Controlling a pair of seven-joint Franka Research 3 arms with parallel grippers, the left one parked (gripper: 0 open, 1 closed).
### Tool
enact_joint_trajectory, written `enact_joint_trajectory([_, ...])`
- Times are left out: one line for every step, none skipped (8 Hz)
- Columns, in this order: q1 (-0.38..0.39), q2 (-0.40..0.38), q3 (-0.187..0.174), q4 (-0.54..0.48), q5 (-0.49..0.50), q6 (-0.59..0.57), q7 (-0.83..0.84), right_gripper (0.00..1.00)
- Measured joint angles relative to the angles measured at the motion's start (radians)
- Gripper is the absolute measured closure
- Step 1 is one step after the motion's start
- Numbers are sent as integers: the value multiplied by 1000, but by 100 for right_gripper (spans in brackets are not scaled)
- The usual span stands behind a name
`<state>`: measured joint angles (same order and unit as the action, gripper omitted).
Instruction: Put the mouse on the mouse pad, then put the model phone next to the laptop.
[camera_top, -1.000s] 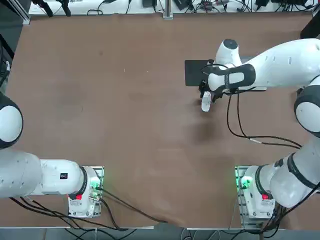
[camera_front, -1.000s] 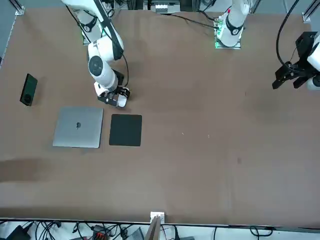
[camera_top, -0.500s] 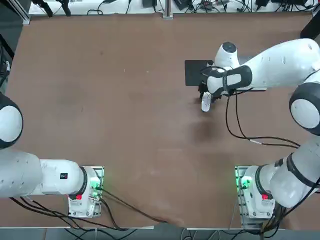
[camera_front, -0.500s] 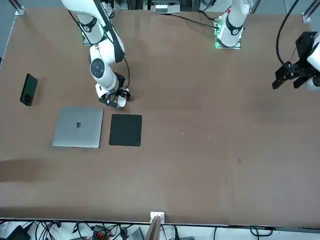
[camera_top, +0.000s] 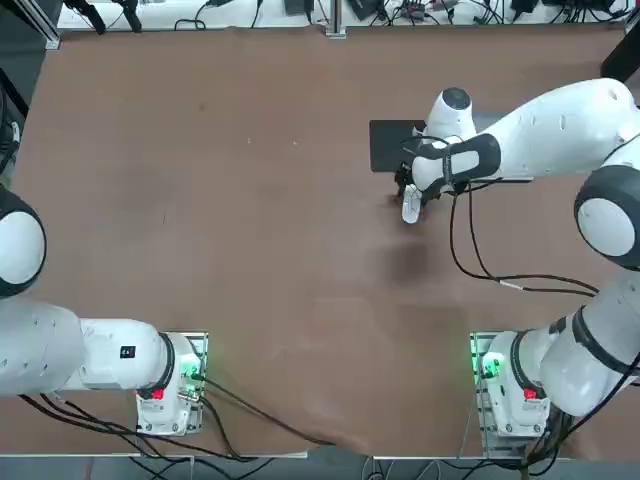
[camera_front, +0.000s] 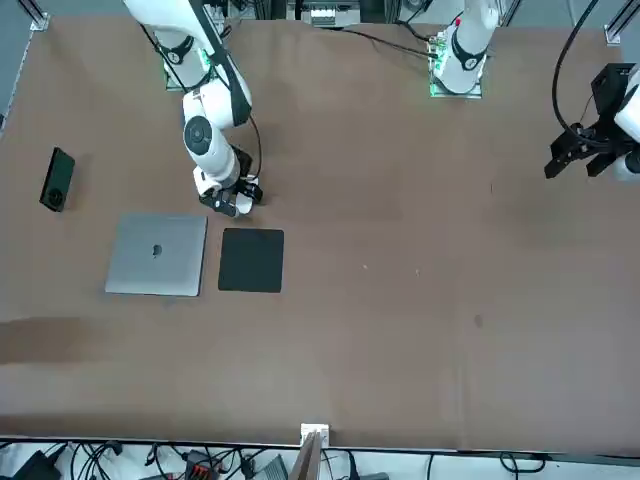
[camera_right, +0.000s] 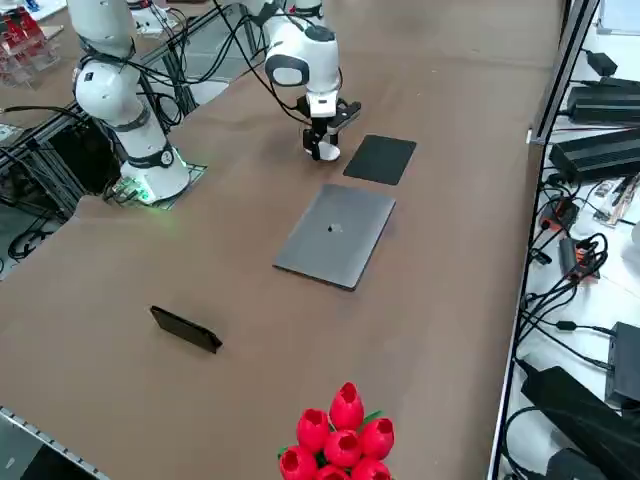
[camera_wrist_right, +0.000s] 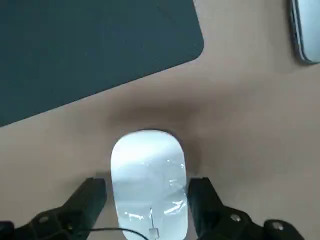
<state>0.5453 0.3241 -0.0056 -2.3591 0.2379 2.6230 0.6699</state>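
— From overhead, where does the mouse lie from your pincer?

— Directly under it. My right gripper (camera_top: 410, 195) hangs over the white mouse (camera_top: 411, 207), which sits on the bare table (camera_top: 250, 200) just off the near corner of the black mouse pad (camera_top: 388, 146), not on it. My right arm is the nearer one by far.

— And from the front camera?

— One mouse (camera_front: 240, 203) below my gripper (camera_front: 233, 198), one mouse pad (camera_front: 251, 260) just beyond it, one silver laptop (camera_front: 157, 254) beside the pad, one model phone (camera_front: 57, 179) well apart past the laptop.

— The side view?

— Same count: mouse (camera_right: 326, 152), pad (camera_right: 380, 159), laptop (camera_right: 336, 234) and phone (camera_right: 186, 329), each single. A bunch of red tulips (camera_right: 340, 436) stands at the table's edge.

— The wrist camera?

— My fingers (camera_wrist_right: 86, 202) stand wide, one either side of the mouse (camera_wrist_right: 148, 180), clear of its flanks, holding nothing. Its long axis runs between them, pointing toward the pad (camera_wrist_right: 90, 50). I judge the squeeze must come across its narrow width.
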Motion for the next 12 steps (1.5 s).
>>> enact_joint_trajectory([0,6,0,0,0,0,0,5])
enact_joint_trajectory([0,13,0,0,0,1,1,6])
enact_joint_trajectory([1,16,0,0,0,1,1,13])
enact_joint_trajectory([1,10,0,1,0,0,2,20])
enact_joint_trajectory([1,10,0,2,0,2,2,20])
enact_joint_trajectory([2,8,0,8,0,1,0,20])
enact_joint_trajectory([2,4,-2,27,-2,-22,-13,20])
enact_joint_trajectory([0,0,-10,69,-3,-81,-51,20])
enact_joint_trajectory([-13,-1,-21,139,-3,-177,-119,20])
enact_joint_trajectory([-37,4,-28,211,-9,-261,-201,20])
enact_joint_trajectory([-60,24,-31,299,-26,-334,-282,20])
enact_joint_trajectory([-74,67,-32,391,-57,-377,-325,20])
